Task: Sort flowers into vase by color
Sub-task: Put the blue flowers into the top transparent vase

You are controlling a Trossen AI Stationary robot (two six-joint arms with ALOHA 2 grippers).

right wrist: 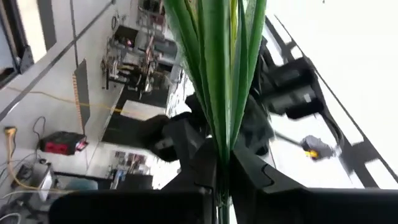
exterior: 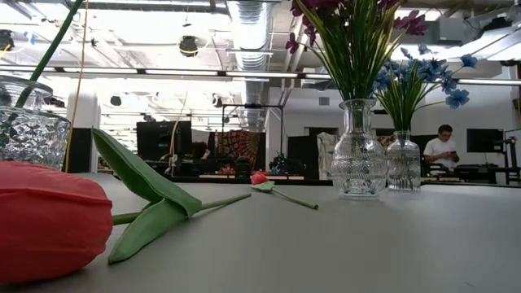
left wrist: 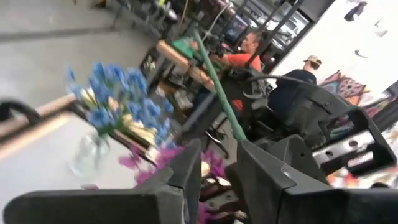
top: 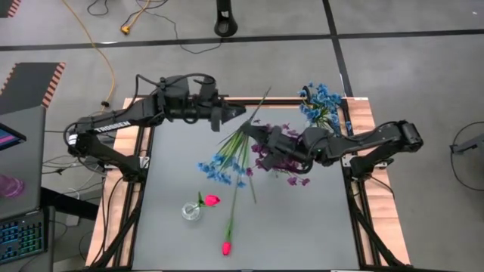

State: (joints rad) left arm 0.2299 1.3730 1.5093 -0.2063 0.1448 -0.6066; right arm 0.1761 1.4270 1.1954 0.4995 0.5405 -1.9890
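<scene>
A pink-red tulip [top: 225, 246] lies at the near edge of the grey tabletop [top: 302, 227]. Just beyond stands a small glass vase [top: 191, 211] holding another pink-red tulip [top: 212, 199]. Mid-table, the right pincer [top: 255, 142] is clamped on the green stems of a blue flower bunch [top: 221, 171], with purple flowers [top: 281, 162] under that arm. The left pincer [top: 240, 112] sits farther back, fingers slightly parted beside the stem tips. A vase of blue flowers [top: 321, 104] stands at the far right corner.
</scene>
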